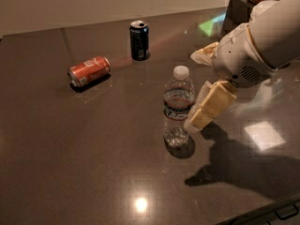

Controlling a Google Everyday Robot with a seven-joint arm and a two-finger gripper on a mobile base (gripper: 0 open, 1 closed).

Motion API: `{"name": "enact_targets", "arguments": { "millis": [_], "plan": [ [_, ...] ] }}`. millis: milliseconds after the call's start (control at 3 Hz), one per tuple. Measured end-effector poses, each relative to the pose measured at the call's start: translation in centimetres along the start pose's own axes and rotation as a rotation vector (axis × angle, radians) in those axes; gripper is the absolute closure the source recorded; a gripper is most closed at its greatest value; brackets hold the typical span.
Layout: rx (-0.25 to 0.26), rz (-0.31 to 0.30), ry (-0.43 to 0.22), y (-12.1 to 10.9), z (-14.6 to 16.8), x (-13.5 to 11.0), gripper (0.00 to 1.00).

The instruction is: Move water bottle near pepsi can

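The water bottle [178, 108], clear with a white cap and a blue-and-white label band, stands upright in the middle of the dark table [70, 163]. The pepsi can [139, 40], dark blue with a silver top, stands upright at the back, well behind and left of the bottle. My gripper [196, 91] comes in from the right at bottle height. It is open, with its tan fingers [211, 106] spread just to the right of the bottle. The nearer finger is close beside the bottle's middle. The gripper holds nothing.
An orange-red can [89, 71] lies on its side at the back left. A dark box with containers [243, 3] stands at the back right corner. The table's front edge [276, 210] runs along the lower right.
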State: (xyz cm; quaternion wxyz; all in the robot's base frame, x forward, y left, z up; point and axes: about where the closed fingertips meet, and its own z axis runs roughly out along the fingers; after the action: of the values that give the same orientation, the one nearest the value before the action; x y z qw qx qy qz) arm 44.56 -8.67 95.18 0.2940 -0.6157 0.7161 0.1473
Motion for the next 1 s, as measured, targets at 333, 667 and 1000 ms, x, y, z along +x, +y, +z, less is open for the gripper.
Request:
{"name": "enact_targets", "arguments": {
  "millis": [333, 667, 1000],
  "plan": [
    [-0.029, -0.004, -0.018, 0.49, 1.04, -0.84, 0.15],
    [-0.049, -0.002, -0.027, 0.5, 1.41, -1.24, 0.38],
    [-0.05, 0.011, -0.029, -0.21, 1.37, -1.43, 0.61]
  ]
}}
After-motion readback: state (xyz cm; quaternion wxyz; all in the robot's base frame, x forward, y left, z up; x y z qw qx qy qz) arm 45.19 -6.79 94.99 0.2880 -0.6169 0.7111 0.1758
